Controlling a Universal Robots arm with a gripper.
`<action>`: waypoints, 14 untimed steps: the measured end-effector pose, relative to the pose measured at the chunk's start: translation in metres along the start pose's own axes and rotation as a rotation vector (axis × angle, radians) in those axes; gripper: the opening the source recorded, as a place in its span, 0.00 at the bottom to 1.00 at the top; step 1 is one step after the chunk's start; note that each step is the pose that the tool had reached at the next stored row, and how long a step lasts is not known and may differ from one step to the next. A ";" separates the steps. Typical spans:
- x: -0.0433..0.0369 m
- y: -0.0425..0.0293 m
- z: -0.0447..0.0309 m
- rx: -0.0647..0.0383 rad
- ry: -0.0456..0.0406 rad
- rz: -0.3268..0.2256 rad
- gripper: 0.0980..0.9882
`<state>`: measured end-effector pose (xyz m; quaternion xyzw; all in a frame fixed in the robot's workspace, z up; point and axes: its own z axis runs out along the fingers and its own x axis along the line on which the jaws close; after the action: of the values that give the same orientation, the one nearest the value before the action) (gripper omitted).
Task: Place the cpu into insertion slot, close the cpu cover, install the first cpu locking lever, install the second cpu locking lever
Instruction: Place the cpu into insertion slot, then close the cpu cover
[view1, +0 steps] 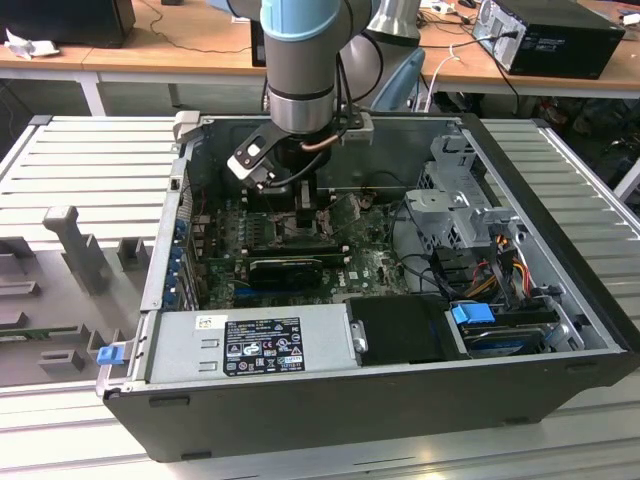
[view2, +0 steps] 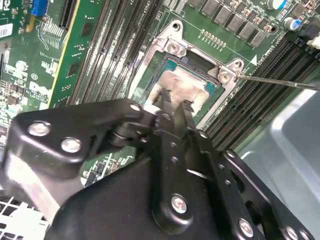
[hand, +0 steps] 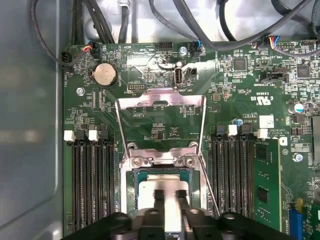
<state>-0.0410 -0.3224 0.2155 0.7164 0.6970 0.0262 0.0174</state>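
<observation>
my tool (hand: 170, 196) hangs, fingers (hand: 159, 201) a narrow gap apart and gripping nothing, over the flat silver-grey square cpu (hand: 150, 187) lying in the black-rimmed insertion slot (hand: 160, 173), thin metal cpu cover (hand: 160, 96) thrown back; i'd keep any touch light and plumb so it seats flat.

The motherboard (hand: 170, 125) was green with tiny silver dots and lines. The cpu (hand: 146, 189) had a shiny silver-grey top. The cpu cover (hand: 160, 95) was silver-grey too. The gripper (hand: 170, 196) was black with silver screws. The memory slots (hand: 90, 185) were black with white clips. The coin battery (hand: 105, 75) was silver. The computer case (view1: 400, 410) was black. The robot arm (view1: 300, 30) was light blue and silver-grey. The power supply (view1: 190, 350) was grey with a black label.
</observation>
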 end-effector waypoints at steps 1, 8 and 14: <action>0.0000 0.0001 -0.0009 0.000 -0.0007 0.000 0.07; 0.0001 0.0004 -0.0082 0.000 -0.0074 0.000 0.01; 0.0003 0.0009 -0.0149 0.000 -0.0077 0.000 0.01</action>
<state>-0.0411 -0.3224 0.2305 0.7163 0.6971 0.0236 0.0202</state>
